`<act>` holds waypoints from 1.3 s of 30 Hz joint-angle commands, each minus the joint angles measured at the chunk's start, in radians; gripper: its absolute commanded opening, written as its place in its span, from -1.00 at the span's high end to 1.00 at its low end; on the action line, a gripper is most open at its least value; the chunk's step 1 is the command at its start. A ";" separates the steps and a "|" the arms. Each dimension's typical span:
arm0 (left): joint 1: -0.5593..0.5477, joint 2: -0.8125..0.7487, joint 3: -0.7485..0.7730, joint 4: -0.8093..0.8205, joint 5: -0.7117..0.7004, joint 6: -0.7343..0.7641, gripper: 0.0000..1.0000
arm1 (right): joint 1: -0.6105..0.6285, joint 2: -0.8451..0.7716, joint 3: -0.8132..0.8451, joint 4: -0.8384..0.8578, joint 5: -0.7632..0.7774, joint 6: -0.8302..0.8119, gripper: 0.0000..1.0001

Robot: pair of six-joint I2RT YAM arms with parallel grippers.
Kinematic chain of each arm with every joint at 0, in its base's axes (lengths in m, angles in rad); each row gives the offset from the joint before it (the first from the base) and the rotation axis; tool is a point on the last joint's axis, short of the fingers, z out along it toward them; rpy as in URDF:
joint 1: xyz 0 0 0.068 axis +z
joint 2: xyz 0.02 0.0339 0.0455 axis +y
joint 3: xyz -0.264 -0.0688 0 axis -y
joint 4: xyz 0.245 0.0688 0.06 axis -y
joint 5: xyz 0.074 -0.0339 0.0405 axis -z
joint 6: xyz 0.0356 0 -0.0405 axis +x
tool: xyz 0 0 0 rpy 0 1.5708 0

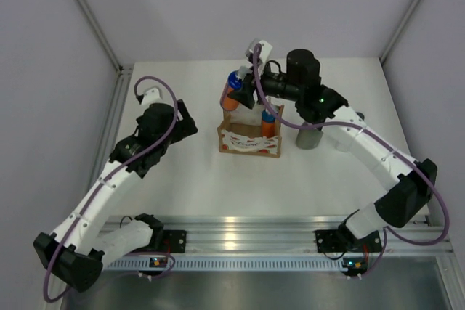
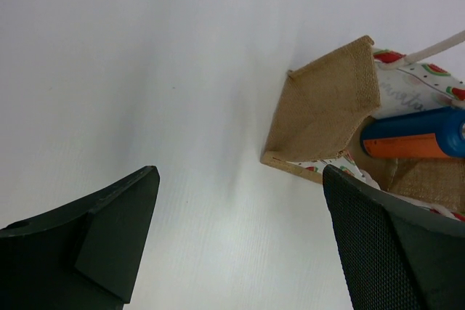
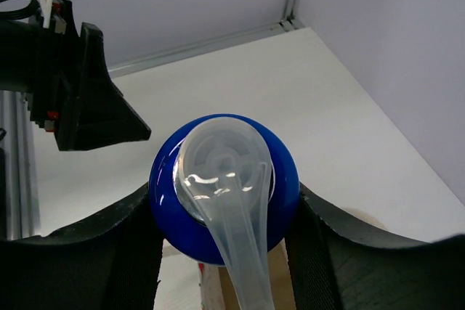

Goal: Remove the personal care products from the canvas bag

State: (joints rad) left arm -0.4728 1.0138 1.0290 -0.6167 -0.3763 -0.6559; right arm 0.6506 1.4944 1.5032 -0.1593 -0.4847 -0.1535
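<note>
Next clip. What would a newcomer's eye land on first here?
The right end effector, shut on an orange bottle with a blue pump cap, holds it raised over the far left corner of the canvas bag at mid-table. A second orange bottle sits inside the bag, and the left end effector hangs open off to the left, clear of the bag.

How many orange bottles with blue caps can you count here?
2. The first bottle is in the right gripper, above the canvas bag's back left; the second bottle sits inside its right end. Others may be hidden inside.
</note>
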 commanded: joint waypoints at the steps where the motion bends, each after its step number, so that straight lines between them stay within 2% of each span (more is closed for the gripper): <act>1: 0.007 -0.070 0.055 -0.072 -0.104 0.009 -0.97 | 0.061 -0.008 0.118 0.064 -0.074 0.026 1.00; 5: 0.006 -0.142 0.074 -0.129 -0.148 0.028 -0.97 | 0.118 0.082 0.173 0.084 -0.048 0.032 1.00; 13: 0.007 -0.329 0.088 -0.172 -0.076 0.101 -0.96 | 0.201 0.259 0.224 0.257 -0.009 0.088 1.00; 18: 0.006 -0.382 0.086 -0.209 -0.099 0.145 -0.97 | 0.228 0.409 0.301 0.291 -0.017 0.085 1.00; 24: 0.007 -0.442 0.063 -0.210 -0.157 0.213 -0.97 | 0.241 0.549 0.301 0.386 -0.045 0.078 1.00; 28: 0.007 -0.462 0.040 -0.210 -0.182 0.239 -0.97 | 0.248 0.641 0.328 0.373 -0.032 0.048 1.00; 35: 0.006 -0.485 -0.014 -0.206 -0.191 0.225 -0.97 | 0.261 0.690 0.310 0.359 0.001 0.014 1.00; 37: 0.005 -0.488 -0.023 -0.207 -0.185 0.219 -0.97 | 0.265 0.687 0.295 0.359 0.015 0.003 0.94; 38: 0.006 -0.491 -0.026 -0.207 -0.184 0.217 -0.97 | 0.265 0.685 0.276 0.362 0.014 -0.001 0.78; 39: 0.007 -0.492 -0.029 -0.207 -0.184 0.214 -0.97 | 0.268 0.679 0.264 0.371 0.014 -0.007 0.75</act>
State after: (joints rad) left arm -0.4709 0.5369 1.0073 -0.8375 -0.5442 -0.4454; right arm 0.8902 2.2211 1.7477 0.0402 -0.4564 -0.1249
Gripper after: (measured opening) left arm 0.983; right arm 0.559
